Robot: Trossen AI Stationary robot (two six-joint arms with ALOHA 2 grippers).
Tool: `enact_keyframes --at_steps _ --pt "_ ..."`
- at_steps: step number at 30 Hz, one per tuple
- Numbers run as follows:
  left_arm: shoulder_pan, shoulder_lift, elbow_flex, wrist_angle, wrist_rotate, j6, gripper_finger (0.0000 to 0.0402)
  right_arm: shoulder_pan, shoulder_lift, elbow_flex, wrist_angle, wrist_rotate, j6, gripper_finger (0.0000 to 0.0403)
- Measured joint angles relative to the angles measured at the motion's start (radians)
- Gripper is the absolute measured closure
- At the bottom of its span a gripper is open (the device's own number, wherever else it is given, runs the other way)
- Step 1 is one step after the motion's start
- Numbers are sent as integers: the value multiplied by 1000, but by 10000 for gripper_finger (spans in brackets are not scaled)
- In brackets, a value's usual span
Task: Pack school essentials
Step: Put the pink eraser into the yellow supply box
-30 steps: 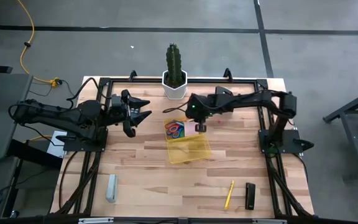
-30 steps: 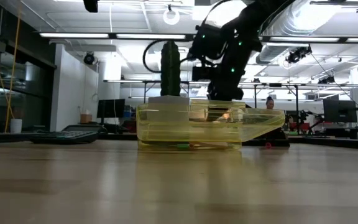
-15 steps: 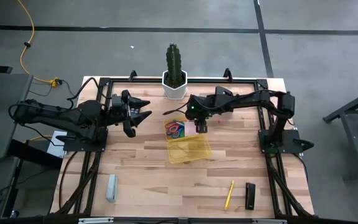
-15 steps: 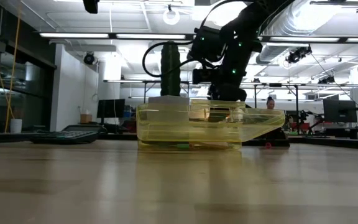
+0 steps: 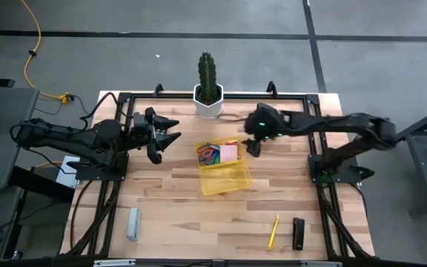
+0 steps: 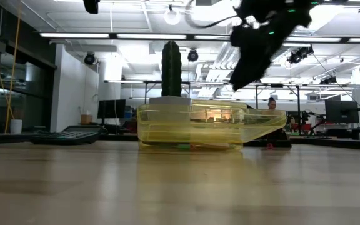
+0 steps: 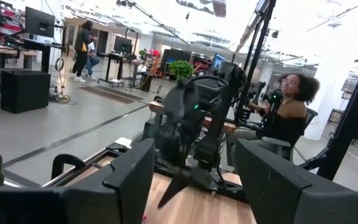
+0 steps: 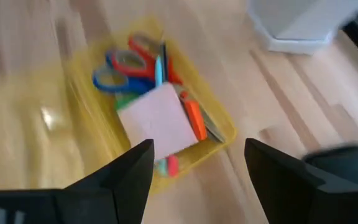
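Dark and idle, the left gripper hovers over the table's left rear, its fingers spread with nothing between them. Near the front edge on that side lies a grey block, oblong, its long axis running front to back.

At the middle stands a clear yellow plastic tray, rectangular, its long axis running from the rear toward the front and slightly rightward. Its rear end holds the packed things: red scissors and blue scissors with looped handles pointing away from the pad, a light-blue pen lying beside them, a flat square pink pad resting on top, and an orange piece along the pad's edge. Behind the tray stands a cactus in a white pot.

Just right of the tray's rear end, the right gripper hangs above the bare wood, fingers parted wide and holding nothing, touching nothing.

Toward the front right lie a yellow pencil, slim, pointing front to back with a slight tilt, and beside it a black block, both outside the tray.
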Motion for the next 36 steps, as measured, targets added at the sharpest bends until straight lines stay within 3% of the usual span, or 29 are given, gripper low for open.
enact_keyframes --at_steps 7,13,31,36 --pt "0 0 0 -7 0 -1 190 40 -345 -297 386 15 316 160" --pt "0 0 0 -12 1 -1 190 57 -490 -405 678 16 279 160" --pt "0 0 0 -19 3 -2 190 56 -505 -408 681 20 350 160" --pt "0 0 0 -47 -8 -23 190 56 -500 -381 538 125 406 160"
